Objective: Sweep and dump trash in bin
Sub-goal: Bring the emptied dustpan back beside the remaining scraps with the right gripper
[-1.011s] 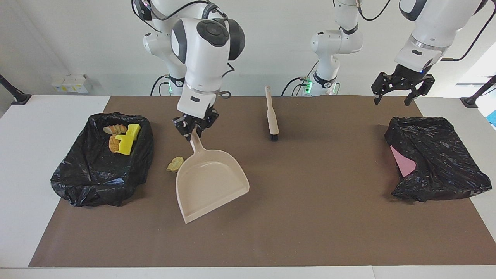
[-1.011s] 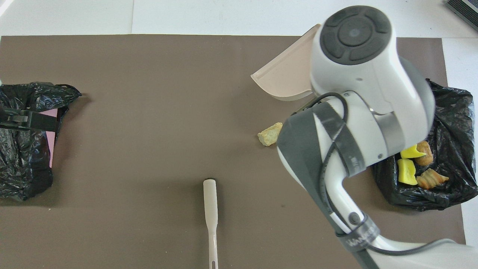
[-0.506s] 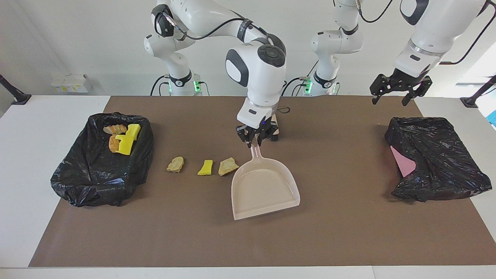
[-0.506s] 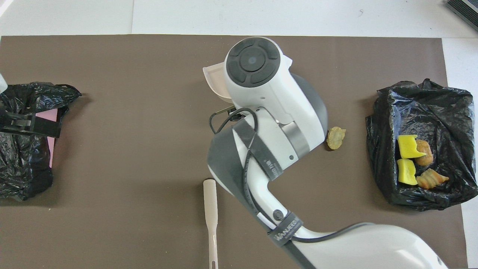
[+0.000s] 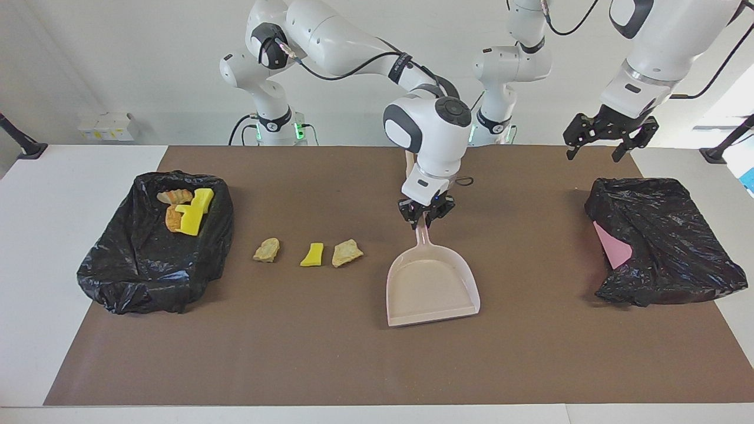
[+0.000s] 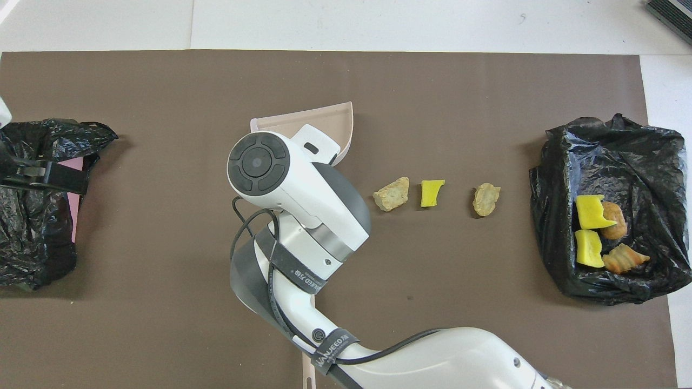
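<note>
Three trash bits (image 5: 308,253) lie in a row on the table (image 5: 330,365), open between the bin (image 5: 154,241) and dustpan (image 5: 431,284). The right arm (image 6: 303,216) hangs over the brush (image 6: 309,378).

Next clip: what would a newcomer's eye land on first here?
Probably the right hand gripping the beige dustpan by its handle at mid-table. Next, three trash bits in a row on the brown mat, between the dustpan and a black-lined bin already holding several pieces at the right arm's end.
</note>
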Controlling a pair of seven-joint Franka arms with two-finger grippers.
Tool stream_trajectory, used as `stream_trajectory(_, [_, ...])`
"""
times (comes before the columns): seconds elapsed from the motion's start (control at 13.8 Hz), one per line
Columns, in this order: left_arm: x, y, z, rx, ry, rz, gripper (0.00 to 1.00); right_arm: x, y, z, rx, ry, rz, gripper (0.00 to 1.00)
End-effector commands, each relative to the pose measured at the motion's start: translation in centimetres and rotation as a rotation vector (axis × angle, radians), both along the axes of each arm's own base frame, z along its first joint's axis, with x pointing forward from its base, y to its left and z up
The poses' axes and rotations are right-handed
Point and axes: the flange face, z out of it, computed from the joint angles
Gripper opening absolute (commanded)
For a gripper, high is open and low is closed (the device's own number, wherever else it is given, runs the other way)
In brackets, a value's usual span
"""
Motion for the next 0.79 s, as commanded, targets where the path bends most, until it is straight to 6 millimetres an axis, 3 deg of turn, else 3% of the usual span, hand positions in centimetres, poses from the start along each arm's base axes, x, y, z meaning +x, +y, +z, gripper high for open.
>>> stream_trajectory(0.0, [0.1, 0.3, 0.2, 0.002, -0.004, 0.010, 1.00, -0.3, -0.4, -1.5, 0.044, -0.006, -0.027, 0.03])
stream_trajectory(0.29, [-0.3, 0.3, 0.0, 0.003, 0.002, -0.003, 1.00, -0.4, -0.6, -2.3, 0.081, 0.032, -0.084, 0.21])
stream_trajectory(0.43, [-0.3, 0.2, -0.7, 0.003, -0.005, -0.006, 1.00, -0.9, -0.6, -4.1, 0.080, 0.034, -0.135, 0.29])
stream_trajectory(0.58, [-0.1, -0.6, -2.5, 0.002, 0.001, -0.012, 1.00, -1.1, -0.7, -3.8, 0.079, 0.033, -0.138, 0.50])
stream_trajectory(0.65, [0.1, -0.9, -3.5, 0.002, -0.004, -0.014, 1.00, -1.0, -0.7, -3.6, 0.079, 0.027, -0.136, 0.69])
stream_trajectory(0.72, [0.2, -1.2, -4.6, 0.002, 0.002, -0.022, 1.00, -1.0, -0.6, -3.4, 0.083, 0.028, -0.134, 0.73])
